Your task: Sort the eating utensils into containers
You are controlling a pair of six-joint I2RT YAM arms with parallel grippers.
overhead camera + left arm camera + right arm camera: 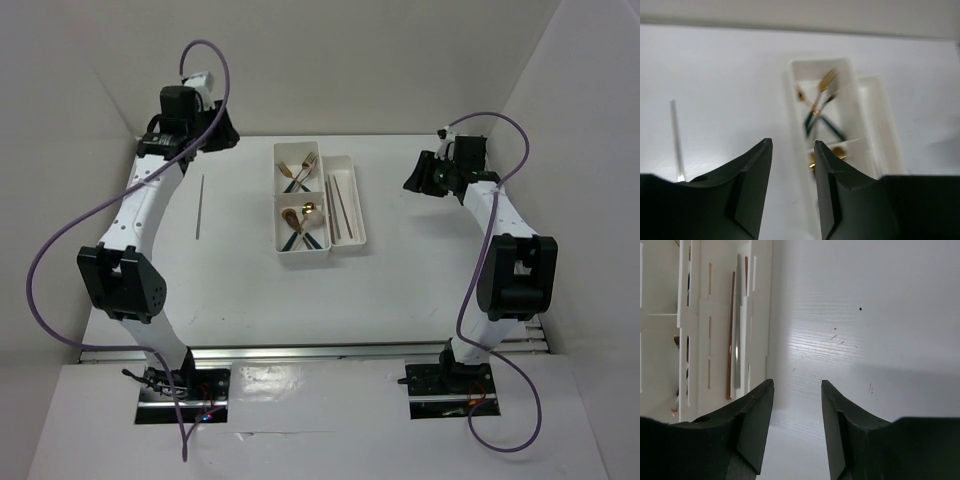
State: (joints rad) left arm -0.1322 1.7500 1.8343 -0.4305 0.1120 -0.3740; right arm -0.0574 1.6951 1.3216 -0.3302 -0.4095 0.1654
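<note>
Two white robot arms with black joints rise from their bases, each bent at the elbow. The left arm (pixel 140 215) extends to the far left, with the left gripper (pixel 222 135) pointing inward. The right arm (pixel 500 230) mirrors it on the far right, with the right gripper (pixel 415 178) also facing inward. Both grippers' dark jaws stand parted, with nothing between them.

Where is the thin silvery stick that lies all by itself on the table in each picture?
Top external: the thin silvery stick lies on the white table, left of the white plastic tray.
Left wrist: the stick is near the left edge; the tray is right of the middle.
Right wrist: the stick is not in it; only the tray shows, at the left.
Shared landmark: the white plastic tray.
</note>
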